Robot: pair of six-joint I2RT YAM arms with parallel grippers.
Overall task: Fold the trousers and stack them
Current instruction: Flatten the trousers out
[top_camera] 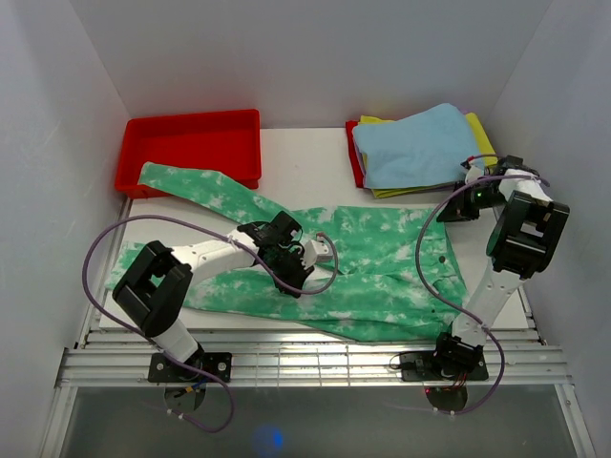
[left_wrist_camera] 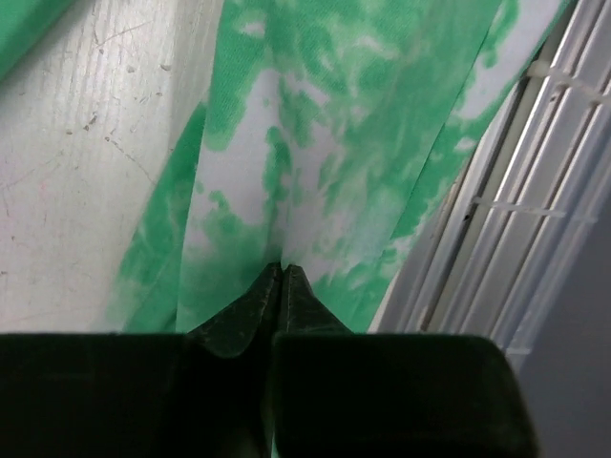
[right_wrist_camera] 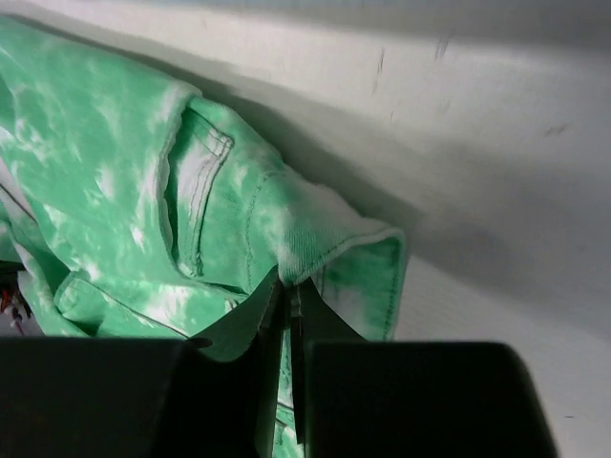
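The green tie-dye trousers (top_camera: pixel 382 272) lie spread across the table, with one leg running to the back left toward the red tray (top_camera: pixel 196 143). My left gripper (top_camera: pixel 294 272) is at the middle of the trousers, shut on a pinch of their fabric (left_wrist_camera: pixel 315 181); its tips (left_wrist_camera: pixel 282 269) meet in a fold. My right gripper (top_camera: pixel 451 212) is at the trousers' back right corner, shut on the stitched waistband edge (right_wrist_camera: pixel 334 243), with its tips (right_wrist_camera: pixel 289 284) closed on the hem beside a pocket seam.
A light blue cloth (top_camera: pixel 420 143) lies on a yellow cloth (top_camera: pixel 480 134) at the back right. White walls enclose the table on three sides. A slatted metal rail (top_camera: pixel 315 367) runs along the near edge and also shows in the left wrist view (left_wrist_camera: pixel 496 219).
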